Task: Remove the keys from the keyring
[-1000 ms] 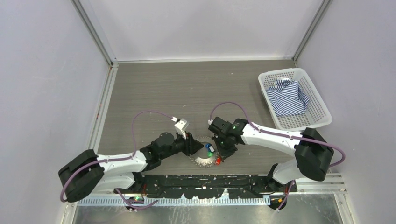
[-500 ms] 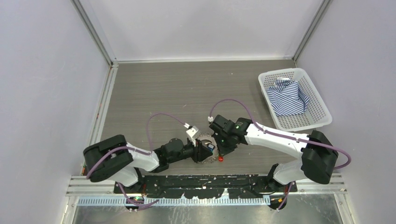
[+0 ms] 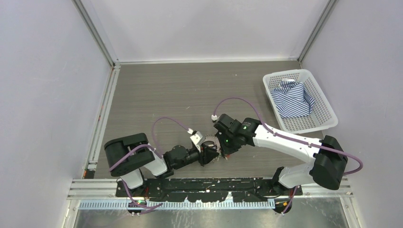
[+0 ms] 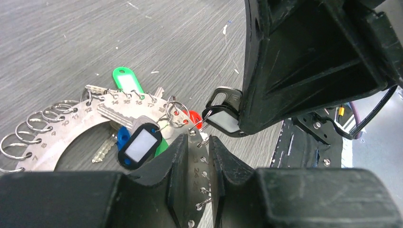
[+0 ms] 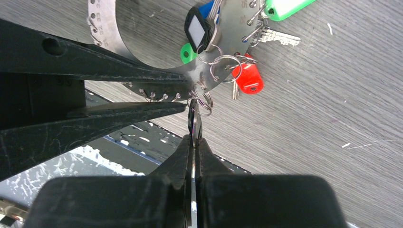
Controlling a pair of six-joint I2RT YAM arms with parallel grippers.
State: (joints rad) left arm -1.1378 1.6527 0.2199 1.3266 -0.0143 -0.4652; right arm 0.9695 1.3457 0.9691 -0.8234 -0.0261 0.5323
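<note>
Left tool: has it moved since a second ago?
Yes. The left tool has shifted right, toward the basket, and slightly nearer the base rail.

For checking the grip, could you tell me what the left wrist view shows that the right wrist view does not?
Left wrist only: the white face of the held black-framed plastic tag, and numbers on the silvery metal keyring. Right wrist only: the right fingers pinched shut on its edge. Both: the red-headed key and green plastic tag.
</note>
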